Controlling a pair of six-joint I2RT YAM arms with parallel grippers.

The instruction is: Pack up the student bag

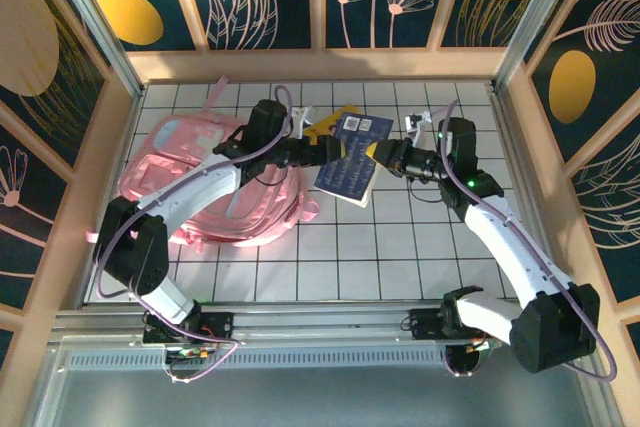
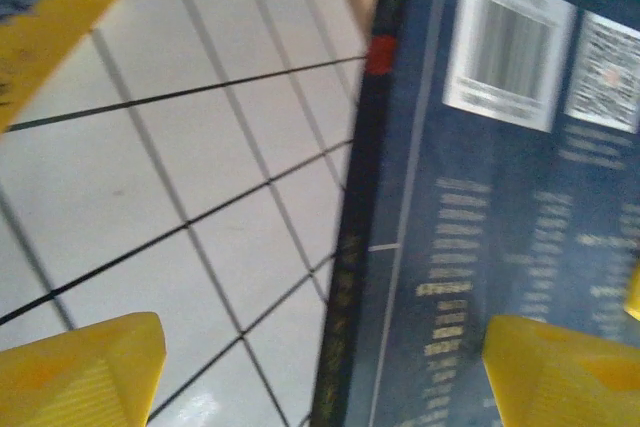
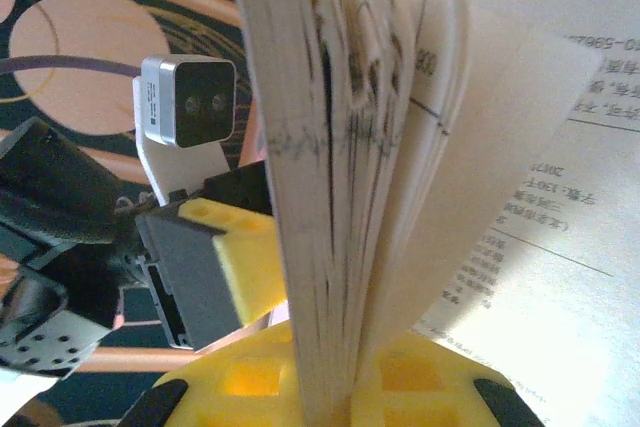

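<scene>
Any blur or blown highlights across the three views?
Left wrist: motion blur, print on the book smeared. Right wrist: its open page blown out white, the page edges close and soft. Top external: sharp, evenly lit.

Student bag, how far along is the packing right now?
Done: nothing visibly inside the student bag, lying at the left. In hand: the right gripper clamps the blue book by its pages; the open left gripper straddles its spine. Left: getting the book into the bag.

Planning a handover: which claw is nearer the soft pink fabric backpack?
Left. The left claw sits beside the pink backpack, by the dark blue book; the right claw grips that book's far edge.
</scene>
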